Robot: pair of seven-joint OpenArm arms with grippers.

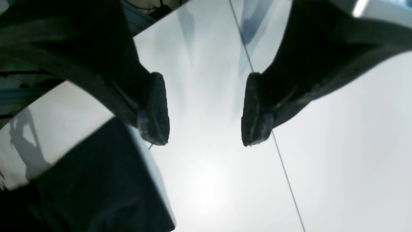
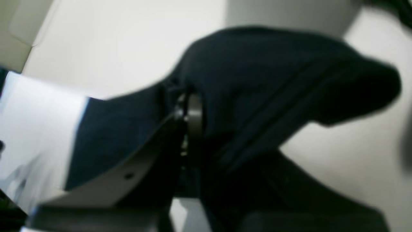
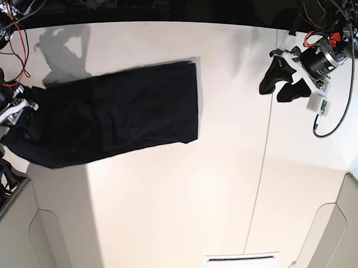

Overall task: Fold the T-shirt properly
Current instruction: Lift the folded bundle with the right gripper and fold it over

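Observation:
The black T-shirt (image 3: 120, 116) stretches as a long band over the left half of the white table (image 3: 225, 171), its left end held up in the air. My right gripper (image 3: 20, 112) is at that left end. In the blurred right wrist view it (image 2: 193, 119) is shut on a bunched fold of the shirt's cloth (image 2: 273, 80). My left gripper (image 3: 276, 89) hovers far to the right of the shirt, open and empty. In the left wrist view its fingertips (image 1: 156, 109) stand wide apart over bare table, and a shirt corner (image 1: 96, 187) shows at the bottom left.
A thin seam (image 3: 257, 173) runs down the table right of centre. A white slotted plate (image 3: 241, 266) sits near the front edge. Cables and arm bases (image 3: 18, 2) line the dark back edge. Grey panels (image 3: 8, 233) border the front corners.

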